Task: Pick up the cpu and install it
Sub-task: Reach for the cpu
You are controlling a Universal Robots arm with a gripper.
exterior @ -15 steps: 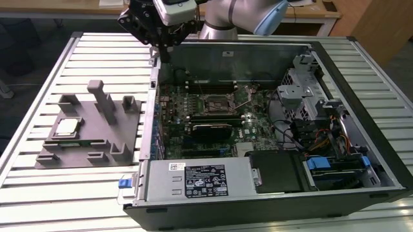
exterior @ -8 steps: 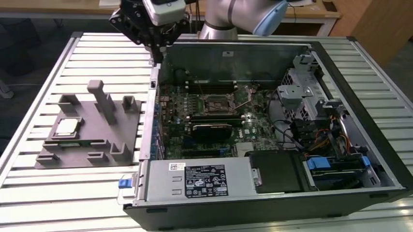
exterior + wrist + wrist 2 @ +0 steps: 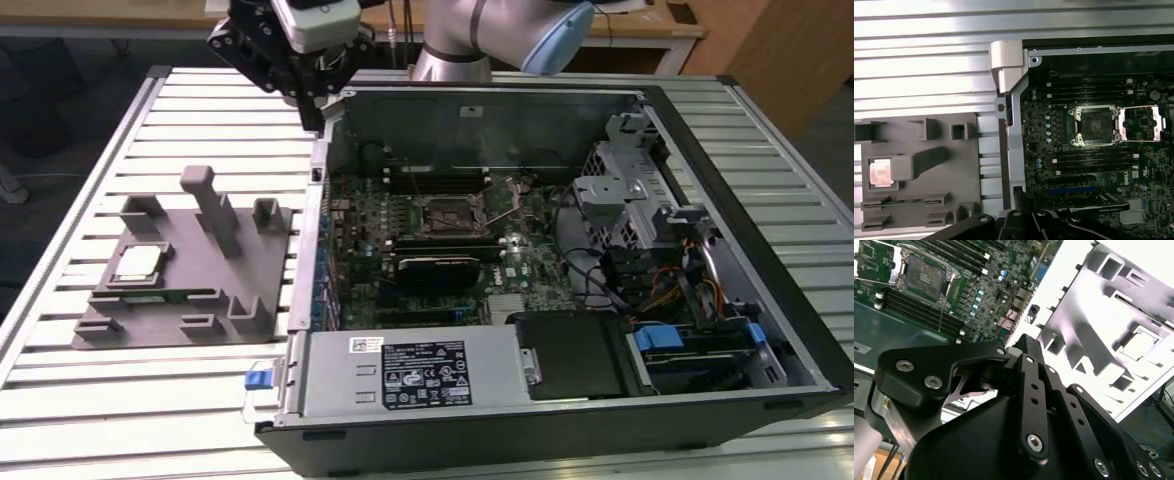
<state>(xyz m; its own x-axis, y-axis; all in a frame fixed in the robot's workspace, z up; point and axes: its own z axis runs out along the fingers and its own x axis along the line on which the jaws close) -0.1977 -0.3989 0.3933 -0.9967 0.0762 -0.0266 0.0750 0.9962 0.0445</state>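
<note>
The end effector point(image 3: 311, 95) hung high above the rear corner of the open computer case point(image 3: 534, 125), over the case wall on the exterior view's left. It was fully shut, and the chip was not in it.

The cpu point(image 3: 138, 262) lay flat, metal top up, in a recess of the grey tray point(image 3: 160, 335). The tray sat on the slatted worktop point(image 3: 200, 120) just beside the case, on the exterior view's left. From the end effector the cpu lay well apart: off toward the exterior view's left, nearer that camera, and lower down.

In the first wrist view the case wall ran between the tray side and the motherboard point(image 3: 1154, 195) side, where the cpu socket point(image 3: 1097, 125) sat. The chip was square, so it offered no long axis; its edges ran parallel to the tray's edges. The tray's upright posts point(image 3: 214, 205) stood near the chip on the side toward the case. The socket's frame stood open with nothing seated in it, so by my reading neither the pick nor the install was yet done.
</note>
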